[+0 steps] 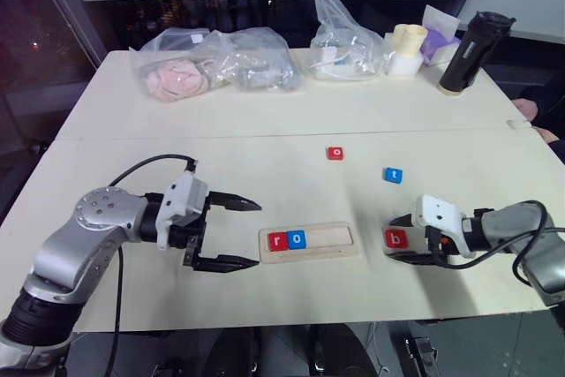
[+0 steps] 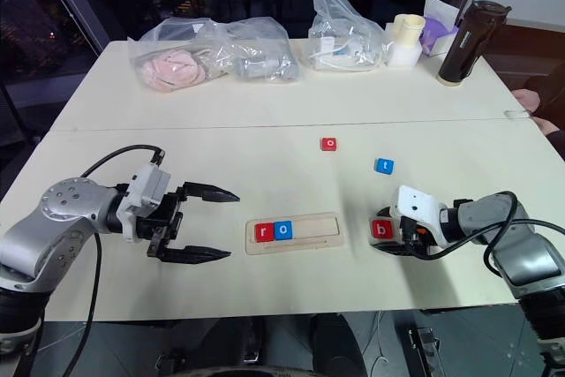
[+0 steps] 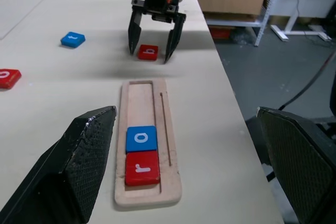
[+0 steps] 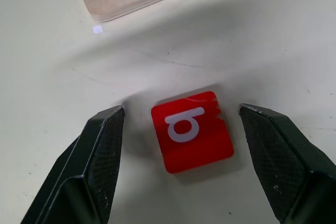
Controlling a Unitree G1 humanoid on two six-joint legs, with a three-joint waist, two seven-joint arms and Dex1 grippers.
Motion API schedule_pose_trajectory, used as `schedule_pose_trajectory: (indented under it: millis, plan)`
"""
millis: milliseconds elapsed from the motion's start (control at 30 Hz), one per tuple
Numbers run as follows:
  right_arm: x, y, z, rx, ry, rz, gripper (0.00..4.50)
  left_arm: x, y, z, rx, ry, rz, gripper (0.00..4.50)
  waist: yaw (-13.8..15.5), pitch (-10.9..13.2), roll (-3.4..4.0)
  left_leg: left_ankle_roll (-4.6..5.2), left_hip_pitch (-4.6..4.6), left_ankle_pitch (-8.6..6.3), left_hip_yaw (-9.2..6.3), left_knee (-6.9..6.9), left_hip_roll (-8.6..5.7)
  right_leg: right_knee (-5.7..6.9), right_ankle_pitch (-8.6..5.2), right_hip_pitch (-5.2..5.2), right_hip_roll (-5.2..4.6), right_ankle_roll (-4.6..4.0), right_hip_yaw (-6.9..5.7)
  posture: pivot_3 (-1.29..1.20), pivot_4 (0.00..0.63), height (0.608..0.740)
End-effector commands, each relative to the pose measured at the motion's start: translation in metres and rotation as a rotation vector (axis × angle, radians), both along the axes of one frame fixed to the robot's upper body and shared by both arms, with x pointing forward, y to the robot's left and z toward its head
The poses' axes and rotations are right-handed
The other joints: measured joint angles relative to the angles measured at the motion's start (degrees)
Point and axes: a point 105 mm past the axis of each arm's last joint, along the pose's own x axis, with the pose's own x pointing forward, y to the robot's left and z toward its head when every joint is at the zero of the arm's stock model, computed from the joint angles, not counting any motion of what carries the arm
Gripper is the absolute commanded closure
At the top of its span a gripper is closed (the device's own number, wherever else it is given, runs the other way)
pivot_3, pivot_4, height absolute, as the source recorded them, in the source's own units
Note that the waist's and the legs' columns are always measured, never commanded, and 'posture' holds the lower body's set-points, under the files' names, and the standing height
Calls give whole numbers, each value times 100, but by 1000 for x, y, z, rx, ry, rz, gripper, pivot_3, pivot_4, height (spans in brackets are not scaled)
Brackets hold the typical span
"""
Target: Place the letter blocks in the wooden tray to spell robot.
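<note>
The wooden tray lies near the table's front edge, with a red r block and a blue o block side by side at its left end. My left gripper hangs wide open just left of the tray, holding nothing. To the tray's right, a red b block lies flat on the table. My right gripper is open with a finger on either side of it, a gap showing on both sides. A red o block and a blue t block lie farther back.
Clear plastic bags with soft items line the table's far side, beside a cream cup and a black bottle. A person's hand rests at the right edge. The table's front edge runs just below the tray.
</note>
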Motion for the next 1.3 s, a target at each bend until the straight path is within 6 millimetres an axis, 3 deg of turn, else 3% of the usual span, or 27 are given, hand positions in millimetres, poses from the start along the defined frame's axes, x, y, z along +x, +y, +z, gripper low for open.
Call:
schedule_pose_trajectory:
  millis: [33,133,233,333,467,733,967,1300]
  plan:
    - [2,-12,-4,-47,5,-19,956,-2,-3,6,-6,-37,-11,0,1,0,0,0,0,0,0,0,0,0,0,1,0,0,0,0,150,740]
    - [4,-16,-3,-53,3,-23,956,-2,-4,6,-7,-38,-7,0,1,0,0,0,1,0,0,1,0,0,0,2,0,0,0,0,150,740]
    - [5,-17,-3,-53,6,-20,1850,-2,-4,6,-9,-38,-1,0,0,0,-1,0,1,0,0,1,0,0,0,3,0,0,0,0,150,740]
    - [4,-15,-3,-45,12,-9,3313,-1,-4,6,-12,-41,8,0,-6,0,-1,0,2,0,0,2,0,0,0,4,0,0,0,0,150,740]
    - [7,-7,2,-35,-3,9,3360,0,-4,6,-14,-41,13,0,-8,0,-1,0,3,0,0,1,0,0,0,4,0,0,0,0,150,740]
    - [6,65,41,78,-15,164,3360,-4,-2,1,19,-33,-41,0,-29,5,9,0,-1,0,0,-6,1,9,2,-13,1,3,0,0,150,740]
    - [6,115,29,20,5,324,3360,-1,-4,0,21,-41,-52,0,-8,6,7,-1,-11,0,0,-3,-2,-1,1,-14,-2,1,0,0,150,740]
    - [11,134,18,-21,-10,399,3360,-11,-1,-2,31,-36,-55,0,-27,6,7,-1,-20,1,0,-5,-2,5,2,-30,-2,3,0,0,150,740]
